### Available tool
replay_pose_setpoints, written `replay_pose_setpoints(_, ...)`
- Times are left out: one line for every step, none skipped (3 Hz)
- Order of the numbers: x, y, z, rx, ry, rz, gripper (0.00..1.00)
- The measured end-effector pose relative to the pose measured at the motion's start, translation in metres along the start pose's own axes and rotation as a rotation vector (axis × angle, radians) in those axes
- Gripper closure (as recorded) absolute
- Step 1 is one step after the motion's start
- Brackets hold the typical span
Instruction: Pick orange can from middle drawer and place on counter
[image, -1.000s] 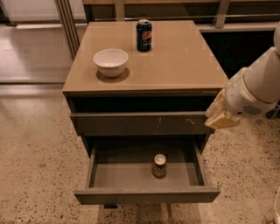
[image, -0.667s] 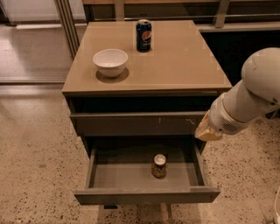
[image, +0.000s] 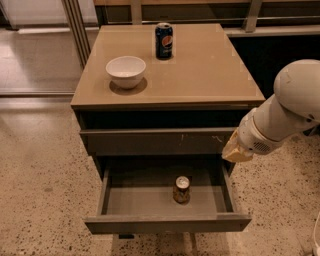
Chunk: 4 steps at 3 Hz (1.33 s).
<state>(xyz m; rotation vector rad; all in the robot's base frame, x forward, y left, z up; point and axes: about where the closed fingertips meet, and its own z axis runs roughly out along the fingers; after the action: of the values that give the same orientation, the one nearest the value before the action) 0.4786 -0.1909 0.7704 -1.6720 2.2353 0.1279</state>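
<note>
Inside the middle drawer (image: 167, 223): 1 orange can (image: 181, 189) stands upright on the drawer floor, a little right of centre and nearer the front panel than the back. It touches no wall, and its silver top faces up.
Middle drawer: pulled well out of the grey-brown cabinet (image: 90, 150), its inside open to the camera, with a plain front panel. The orange can is the 1 thing seen in it.
End effector (image: 235, 151): a tan tip at the end of the white arm. It hangs just off the cabinet's right side, level with the drawer front above and over the open drawer's right rear corner. It is apart from the orange can, up and to the right of it. Whether it is released or clenched cannot be told.
Arm (image: 287, 107): thick, rounded white links come in from the right edge and slope down and left toward the cabinet.
Worktop (image: 210, 75): glossy tan slab on top of the cabinet, carrying 2 things, both on its rear-left part.
Pepsi can (image: 164, 41): dark blue, upright, near the back edge at about mid-width.
Bowl (image: 126, 71): white, upright, toward the left side, in front of and left of the Pepsi can, apart from it.
Upper drawer front (image: 150, 141): closed, with pale scratch marks toward its right end and a dark gap between it and the worktop.
Floor (image: 45, 165): speckled beige terrazzo around the cabinet.
</note>
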Motion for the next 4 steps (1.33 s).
replay_pose_setpoints(0.025, 0.007, 0.033, -0.015, -0.024, 0.029, 1.00)
replay_pose_setpoints(0.057, 0.021, 0.096, -0.036, -0.114, 0.086, 1.00)
replay_pose_setpoints(0.079, 0.022, 0.160, -0.026, -0.246, 0.147, 1.00)
replay_pose_setpoints(0.087, 0.030, 0.187, -0.057, -0.261, 0.166, 1.00)
